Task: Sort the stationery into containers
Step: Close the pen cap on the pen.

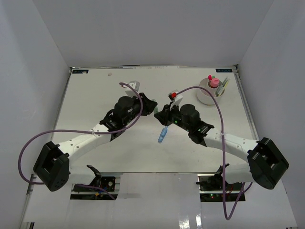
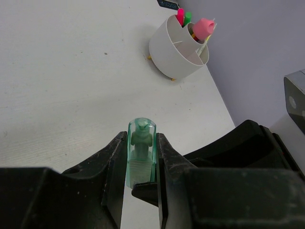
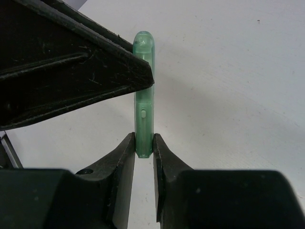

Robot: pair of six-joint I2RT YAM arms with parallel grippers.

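A translucent green pen (image 3: 144,95) is held off the table between both grippers, near the table's middle. My right gripper (image 3: 144,145) is shut on one end of it. My left gripper (image 2: 141,162) is shut on the other end, where the green pen (image 2: 141,143) stands up between the fingers. In the top view the left gripper (image 1: 153,107) and right gripper (image 1: 164,113) meet tip to tip. A blue pen (image 1: 163,134) lies on the table just in front of them. The white divided tub (image 1: 211,90) stands at the back right and holds several pieces of stationery.
In the tub (image 2: 174,52) stand a pink-capped glue stick (image 2: 204,27) and highlighters with a pink cap (image 2: 180,16) and a green cap (image 2: 187,18). White enclosure walls close the table's sides and back; the right wall (image 2: 257,57) runs close behind the tub.
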